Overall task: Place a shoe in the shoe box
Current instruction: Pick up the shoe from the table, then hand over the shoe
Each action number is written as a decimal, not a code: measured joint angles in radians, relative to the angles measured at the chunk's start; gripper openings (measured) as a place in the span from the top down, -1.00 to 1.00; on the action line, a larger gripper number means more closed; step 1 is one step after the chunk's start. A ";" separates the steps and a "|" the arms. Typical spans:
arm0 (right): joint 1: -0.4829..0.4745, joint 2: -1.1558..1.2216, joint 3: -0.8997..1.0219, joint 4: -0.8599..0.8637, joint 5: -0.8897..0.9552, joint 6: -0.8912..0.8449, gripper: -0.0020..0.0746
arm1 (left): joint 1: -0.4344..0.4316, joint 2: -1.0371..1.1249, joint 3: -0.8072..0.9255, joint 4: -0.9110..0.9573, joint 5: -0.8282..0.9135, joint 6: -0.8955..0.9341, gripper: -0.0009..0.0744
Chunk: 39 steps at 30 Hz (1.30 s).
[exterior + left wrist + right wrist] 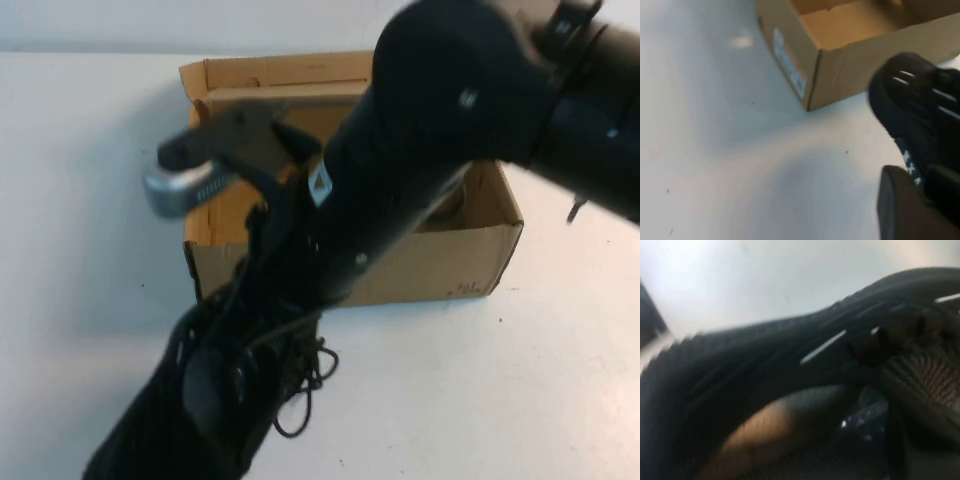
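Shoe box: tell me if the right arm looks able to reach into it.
Probably yes. The shoe box is open on top and the right arm stretches across it; the right gripper is shut on the shoe just in front. The left gripper sits by the shoe, clear of the opening.

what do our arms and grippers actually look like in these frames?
Right arm: thick matte-black tube with small silver screws and a white label bearing a triangle mark. Right gripper: black, down at the shoe. Left gripper: dark and blocky with rounded edges, near the shoe box.
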 joint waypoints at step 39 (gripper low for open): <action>-0.221 0.092 -0.366 0.042 0.045 0.145 0.96 | 0.000 0.329 -0.076 -0.563 -0.214 0.880 -0.77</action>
